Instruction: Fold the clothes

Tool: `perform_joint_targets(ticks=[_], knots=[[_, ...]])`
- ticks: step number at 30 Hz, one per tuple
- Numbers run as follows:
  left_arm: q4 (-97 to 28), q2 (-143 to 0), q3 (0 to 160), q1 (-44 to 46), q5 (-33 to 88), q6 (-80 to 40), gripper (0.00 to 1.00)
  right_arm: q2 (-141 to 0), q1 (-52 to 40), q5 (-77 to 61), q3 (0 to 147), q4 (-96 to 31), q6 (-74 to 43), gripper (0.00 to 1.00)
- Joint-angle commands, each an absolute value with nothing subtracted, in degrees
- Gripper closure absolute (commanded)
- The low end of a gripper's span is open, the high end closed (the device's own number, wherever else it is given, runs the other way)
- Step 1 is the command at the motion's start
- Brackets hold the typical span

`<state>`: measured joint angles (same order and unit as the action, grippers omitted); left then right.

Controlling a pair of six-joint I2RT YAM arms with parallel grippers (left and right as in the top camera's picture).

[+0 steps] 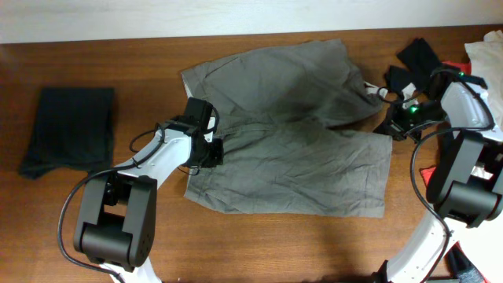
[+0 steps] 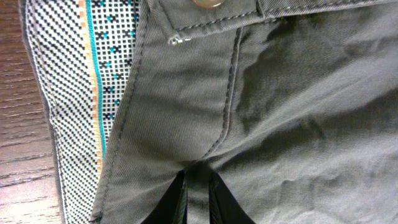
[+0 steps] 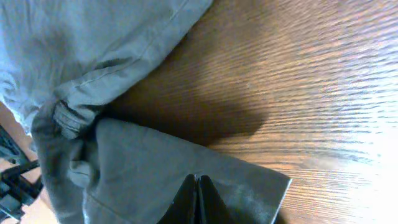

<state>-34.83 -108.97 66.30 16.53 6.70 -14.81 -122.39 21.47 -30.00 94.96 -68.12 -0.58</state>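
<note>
The grey-khaki trousers [image 1: 291,165] lie spread across the middle of the table, the legs apart at the hems. My left gripper [image 1: 206,148] is at their left edge by the waist. In the left wrist view it [image 2: 199,198] holds a pinch of the trousers [image 2: 298,93] just below the fly, near the button [image 2: 208,3] and the patterned pale waistband lining [image 2: 68,93]. My right gripper [image 1: 394,126] is at the legs' right end. In the right wrist view it [image 3: 198,194] is shut on the leg's hem [image 3: 137,168], which is slightly raised off the wood.
A folded black garment [image 1: 71,130] lies at the far left. A pile of black [image 1: 420,56], red [image 1: 453,67] and white [image 1: 487,51] clothes sits at the back right, behind the right arm. Bare wood [image 3: 298,81] shows beside the hem.
</note>
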Motion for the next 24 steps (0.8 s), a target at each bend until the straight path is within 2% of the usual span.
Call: perform_joint_targets(ticks=[1,4,8,11,15,19,22,24], knots=[[-34.7,-109.8,65.6,16.5,7.3,-15.4,0.87,-122.4,22.7,-24.7,95.9,-68.8,2.1,0.96],[-34.7,-109.8,65.6,16.5,7.3,-15.4,0.86,-122.4,23.1,-17.4,95.9,-68.7,-0.2,0.94],[-34.7,-109.8,65.6,16.5,7.3,-15.4,0.87,-122.4,23.0,-10.4,95.7,-66.3,-2.9,0.77],[-34.7,-109.8,65.6,16.5,7.3,-15.4,0.86,-122.4,23.0,-10.5,95.6,-63.6,-2.9,0.71],[-34.7,-109.8,65.6,16.5,7.3,-15.4,0.86,-122.4,23.2,-17.8,98.3,-64.8,-1.5,0.71],[-34.7,-109.8,65.6,16.5,7.3,-15.4,0.87,-121.5,23.0,-33.9,106.4,-75.0,6.3,0.72],[-34.7,-109.8,65.6,16.5,7.3,-15.4,0.87,-120.5,21.5,-37.2,109.8,-82.0,9.7,0.76],[-34.7,-109.8,65.6,16.5,7.3,-15.4,0.87,-120.2,20.1,-35.7,109.8,-82.3,10.2,0.82]])
